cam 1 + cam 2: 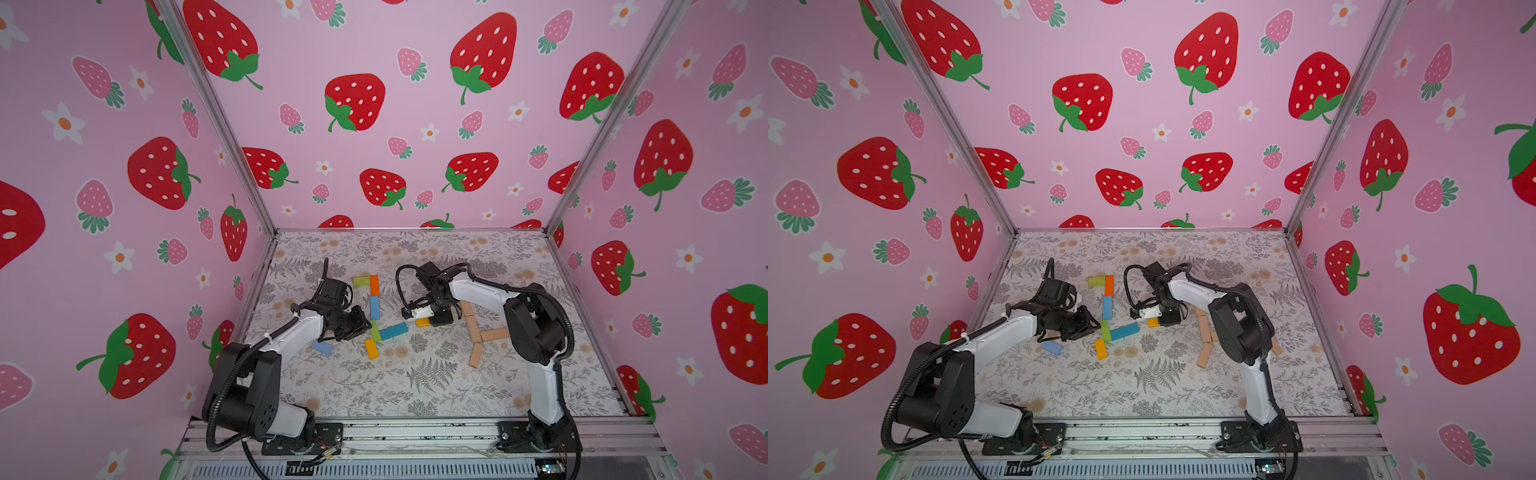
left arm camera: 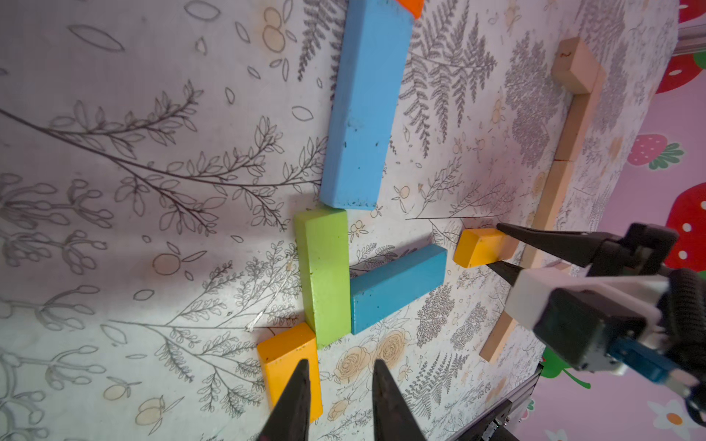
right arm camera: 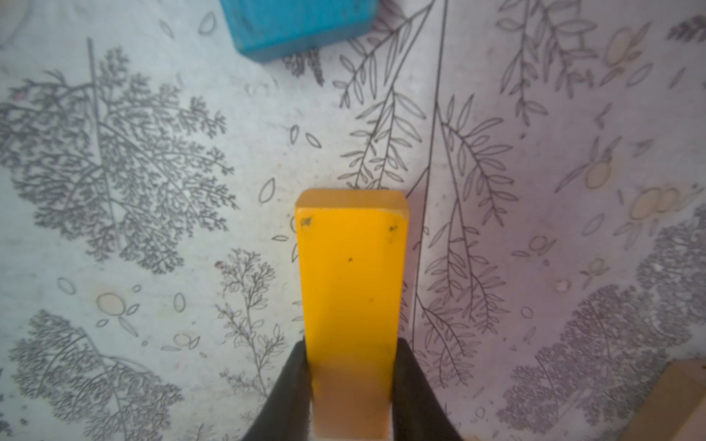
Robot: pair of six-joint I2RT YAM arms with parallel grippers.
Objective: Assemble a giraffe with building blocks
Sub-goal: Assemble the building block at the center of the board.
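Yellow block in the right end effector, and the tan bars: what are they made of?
Yellow block in the right end effector: probably painted wood. It has a matte yellow face with dark scuffs and a paler tan end face. Tan bars: apparently bare, unfinished wood, pale, matte and square-cut.

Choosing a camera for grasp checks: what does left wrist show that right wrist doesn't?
Only left wrist: the green painted wooden bar, the long light-blue wooden bar, a second yellow wooden bar lying flat by the open left gripper, and the full row of plain tan wooden bars.
Only right wrist: the whole top face of the held yellow wooden bar, with the right gripper fingers against both its sides.
Both: that held bar, the teal-blue wooden bar and the floral table cover.
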